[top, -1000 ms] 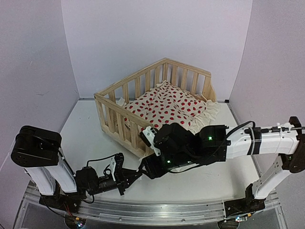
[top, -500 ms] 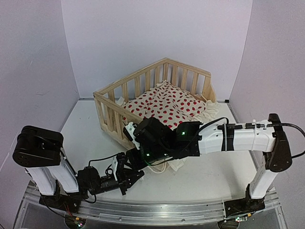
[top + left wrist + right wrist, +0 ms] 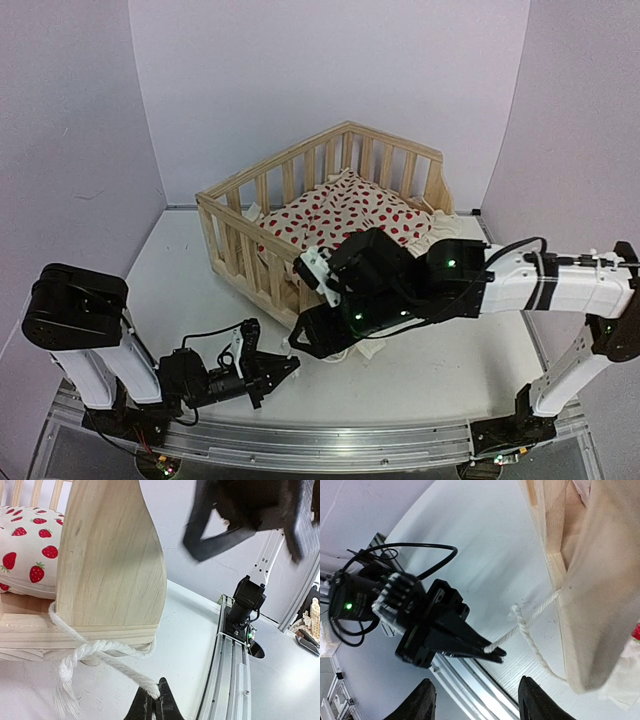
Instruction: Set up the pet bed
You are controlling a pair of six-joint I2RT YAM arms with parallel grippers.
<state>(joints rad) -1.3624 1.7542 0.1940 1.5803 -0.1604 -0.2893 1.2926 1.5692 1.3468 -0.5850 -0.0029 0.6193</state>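
The pet bed [image 3: 243, 190] is a pine frame with slatted rails, holding a strawberry-dotted white cushion [image 3: 345, 215]. A white tie string [image 3: 107, 662] loops around the bed's near corner post [image 3: 110, 555] and runs down to my left gripper [image 3: 155, 700], which is shut on the string's end just above the table. In the right wrist view the same string [image 3: 530, 630] stretches from the post [image 3: 600, 605] to the left gripper [image 3: 492, 652]. My right gripper [image 3: 477, 690] hovers open over that pinch point, holding nothing. From above, it [image 3: 305, 340] hangs by the bed's front corner.
An aluminium rail [image 3: 330, 435] runs along the table's near edge. The cushion's ruffled edge [image 3: 440, 235] spills out of the bed's open side. Pale walls close in the table on three sides.
The right arm swung left over the bed's front corner, then came back right and a little higher. Its jaws narrowed slightly. The left gripper kept its hold on the string.
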